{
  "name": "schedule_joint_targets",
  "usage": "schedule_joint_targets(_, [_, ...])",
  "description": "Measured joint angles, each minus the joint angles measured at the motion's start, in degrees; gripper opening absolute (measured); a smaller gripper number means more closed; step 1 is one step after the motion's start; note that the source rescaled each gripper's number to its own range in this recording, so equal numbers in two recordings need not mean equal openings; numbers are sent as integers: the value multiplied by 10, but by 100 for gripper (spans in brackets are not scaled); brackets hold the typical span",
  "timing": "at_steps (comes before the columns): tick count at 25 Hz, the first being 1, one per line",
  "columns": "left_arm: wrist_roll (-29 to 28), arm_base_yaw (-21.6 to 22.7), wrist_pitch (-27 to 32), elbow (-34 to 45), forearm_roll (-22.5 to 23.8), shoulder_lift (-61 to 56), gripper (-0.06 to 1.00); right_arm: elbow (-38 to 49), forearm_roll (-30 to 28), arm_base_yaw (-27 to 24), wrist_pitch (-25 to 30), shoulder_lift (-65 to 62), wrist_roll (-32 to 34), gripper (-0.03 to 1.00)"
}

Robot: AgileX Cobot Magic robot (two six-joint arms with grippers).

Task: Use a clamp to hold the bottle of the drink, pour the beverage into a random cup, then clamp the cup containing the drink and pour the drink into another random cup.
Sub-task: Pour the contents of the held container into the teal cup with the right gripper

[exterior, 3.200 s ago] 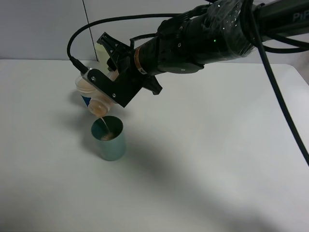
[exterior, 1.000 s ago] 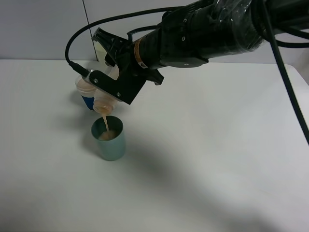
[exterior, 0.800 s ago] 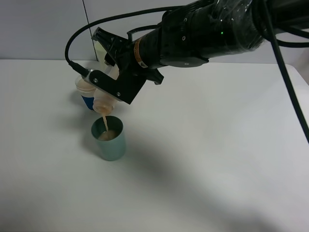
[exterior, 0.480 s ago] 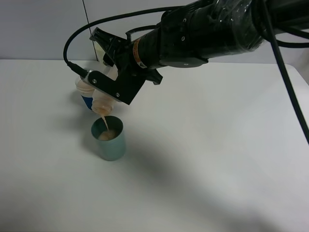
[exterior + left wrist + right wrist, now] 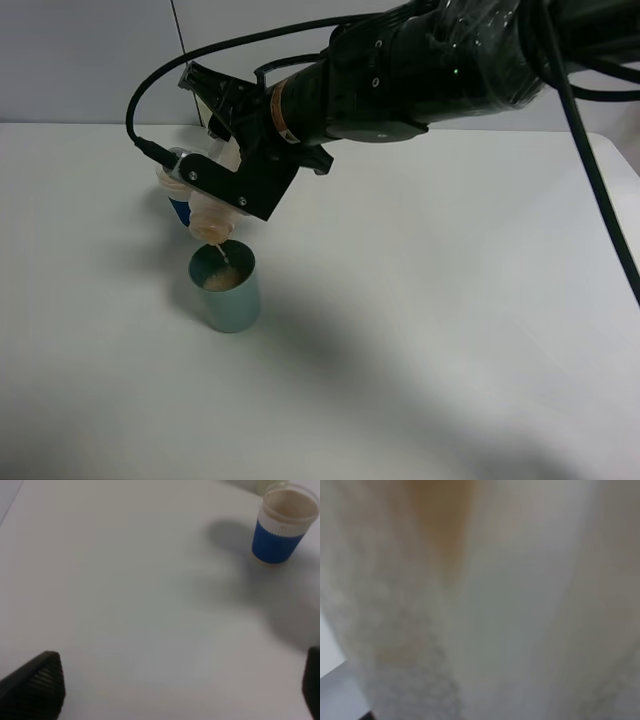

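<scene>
The right gripper (image 5: pixel 222 188), clamped on the tilted bottle (image 5: pixel 208 224), is pouring; its mouth is pointing toward 6 o'clock, over the teal cup (image 5: pixel 230 300).

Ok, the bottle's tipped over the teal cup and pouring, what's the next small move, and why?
Probably tip the bottle a touch steeper above the teal tumbler. Its mouth is over the opening, only a thin stream falls, and the beverage inside sits below the rim, so there seems to be room to finish emptying it.
</scene>
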Motion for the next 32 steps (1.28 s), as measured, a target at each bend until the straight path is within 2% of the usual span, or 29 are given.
schedule_joint_targets(32, [0,0,0,0,0,0,84,0,0,3,-10,-1,-6,0])
